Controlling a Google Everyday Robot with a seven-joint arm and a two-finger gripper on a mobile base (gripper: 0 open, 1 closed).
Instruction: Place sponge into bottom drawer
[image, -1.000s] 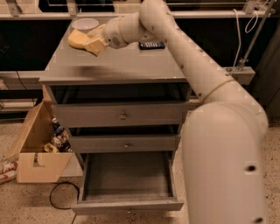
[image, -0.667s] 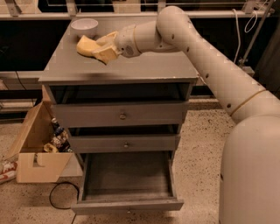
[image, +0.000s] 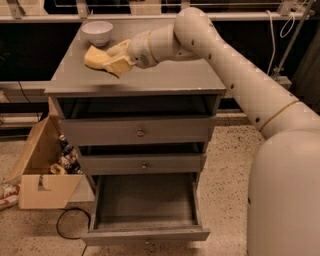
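Observation:
The pale-yellow sponge (image: 96, 56) is over the left of the grey cabinet's top (image: 170, 77), just in front of the white bowl. My gripper (image: 119, 59) reaches in from the right and is shut on the sponge's right end, holding it well above the top. The bottom drawer (image: 145, 202) is pulled open below, its flat grey floor bare. My arm (image: 225, 65) stretches across the cabinet's right side.
A white bowl (image: 97, 31) stands at the cabinet's back left corner. The two upper drawers (image: 141, 132) with round knobs are closed. An open cardboard box (image: 42, 180) with bottles sits on the floor at left, a black cable (image: 65, 227) beside it. My body (image: 285, 200) fills the right.
The view and the cabinet are unchanged, but the arm sits differently in the picture. The gripper stays on the sponge near the bowl and has moved slightly toward the cabinet's front.

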